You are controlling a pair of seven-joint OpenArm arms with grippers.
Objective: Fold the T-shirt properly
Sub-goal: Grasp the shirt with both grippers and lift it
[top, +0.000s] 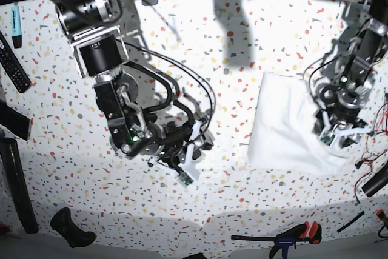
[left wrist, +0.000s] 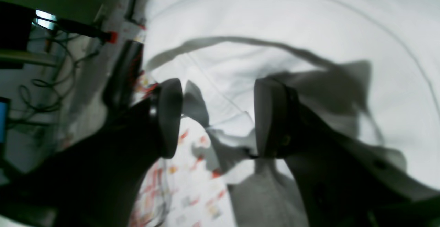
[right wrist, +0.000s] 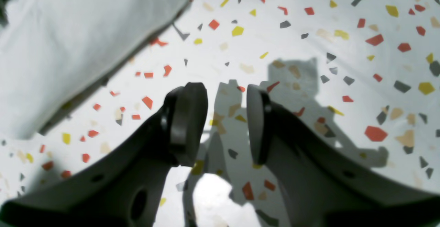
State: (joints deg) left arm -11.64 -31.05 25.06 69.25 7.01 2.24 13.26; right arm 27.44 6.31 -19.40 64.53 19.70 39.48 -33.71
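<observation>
**Hovering over the folded shirt, both grippers empty**

Looking at the base view from its left edge, I see a remote control lying on the tabletop beside a light blue marker, with dark tools along that same edge lower down. My right arm reaches in from the far left corner toward the middle of the tabletop. Its right gripper hangs over bare speckled surface, jaws parted with a narrow gap and nothing between them; in the right wrist view only terrazzo chips and shadow show between the pads.

Further right, the T-shirt lies as a folded white bundle near the right edge of the tabletop, well apart from the right gripper. My left gripper sits at the shirt's right-hand side, low over the cloth. In the left wrist view its jaws stand wide apart with a rumpled edge of fabric under the gap, and I see no cloth pinched. That view is blurred, so whether the pads touch the shirt I cannot tell.

Along the near edge a red-and-black clamp lies flat.
</observation>
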